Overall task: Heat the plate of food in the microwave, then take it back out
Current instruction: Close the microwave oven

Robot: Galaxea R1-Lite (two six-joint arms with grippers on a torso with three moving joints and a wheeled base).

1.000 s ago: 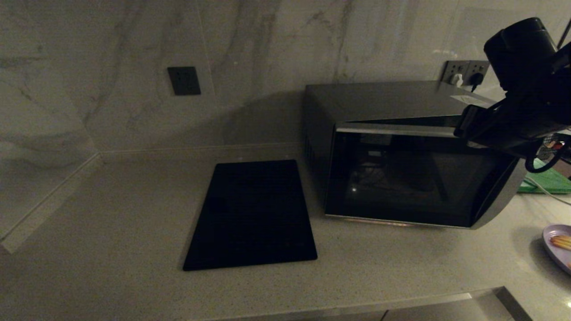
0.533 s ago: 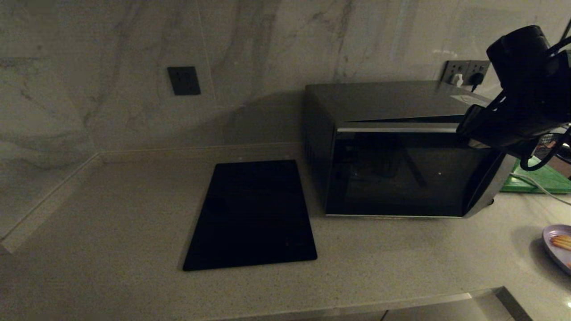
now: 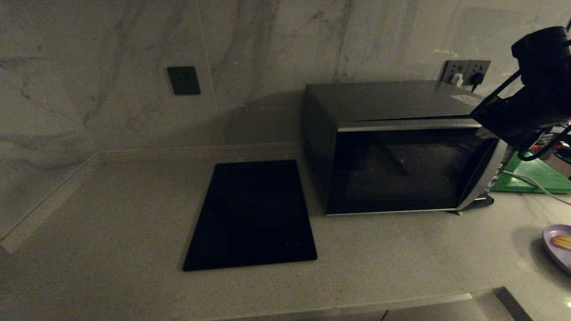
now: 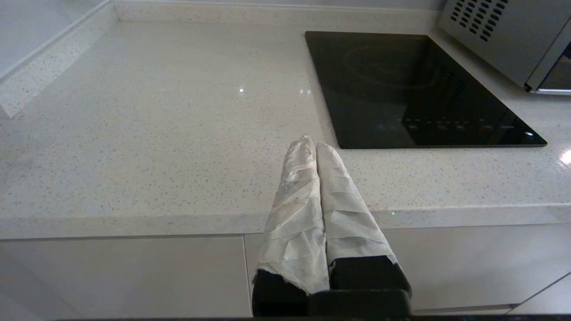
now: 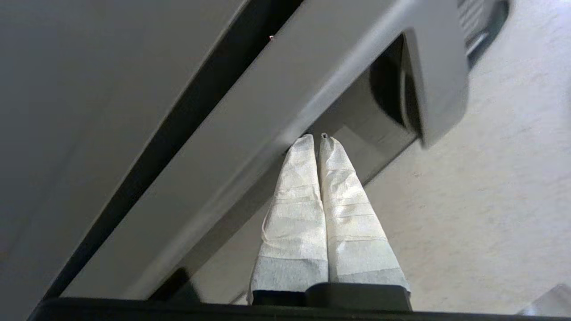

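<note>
Right gripper (image 5: 316, 139), jaws clenched on nothing, wrapped fingers (image 5: 294, 214) pressed side by side with their tips at the underside of the silver strip along the upper front edge of the microwave (image 3: 392, 147); whether the tips touch the strip cannot be told. In the head view the right arm (image 3: 531, 107) crosses the upper right corner of the microwave, hiding the gripper itself. The dark glass door (image 3: 401, 174) lies nearly flush with the casing, a narrow dark gap showing along its top edge (the right end stands slightly proud of the body). The plate of food (image 3: 558, 248), lavender with orange-yellow sticks, rests on the tabletop (image 3: 111, 214) well apart from the right jaws, below and to the robot's right of them, cut by the frame edge. Left gripper (image 4: 316, 145), jaws likewise clenched and empty, is held over the near edge of the tabletop, well apart from the microwave; ahead of its tips and a little to the robot's right lies the flat black panel (image 4: 415, 89), beyond which the vented side of the microwave appears. A green board (image 3: 531, 180) lies behind the microwave's right end, and a wall socket (image 3: 466, 71) with plugs sits above it.
</note>
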